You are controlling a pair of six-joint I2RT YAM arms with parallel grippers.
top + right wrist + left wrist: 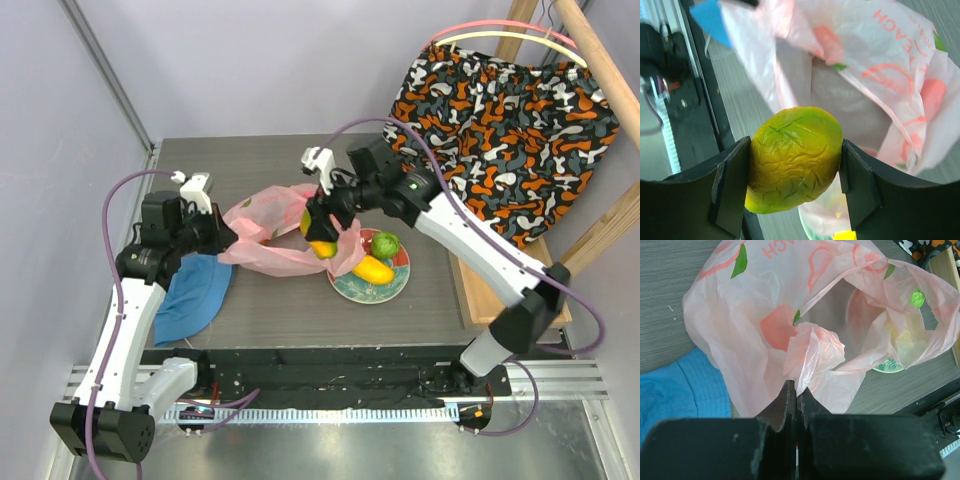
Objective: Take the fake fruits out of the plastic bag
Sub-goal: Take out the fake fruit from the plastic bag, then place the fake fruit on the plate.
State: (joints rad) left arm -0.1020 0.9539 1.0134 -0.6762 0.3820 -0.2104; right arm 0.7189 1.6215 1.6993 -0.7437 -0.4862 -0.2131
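The pink translucent plastic bag [268, 232] lies crumpled on the table with its mouth facing right. My left gripper [226, 236] is shut on a fold of the bag's edge [810, 347], its jaws pressed together [798, 392]. At the bag's mouth my right gripper [318, 234] is shut on a wrinkled yellow-green fake fruit [794, 159], held clear of the table; from above this fruit [321, 246] looks orange-yellow. A green apple [386, 244] and a yellow fruit [373, 270] rest on the plate [385, 294]. In the left wrist view the bag's inside [840, 310] looks hollow.
A blue fabric hat [195, 296] lies under the left arm, beside the bag. A patterned orange, black and white cloth [505, 130] hangs on a wooden rack at the back right. A wooden board [480, 295] sits at the table's right edge.
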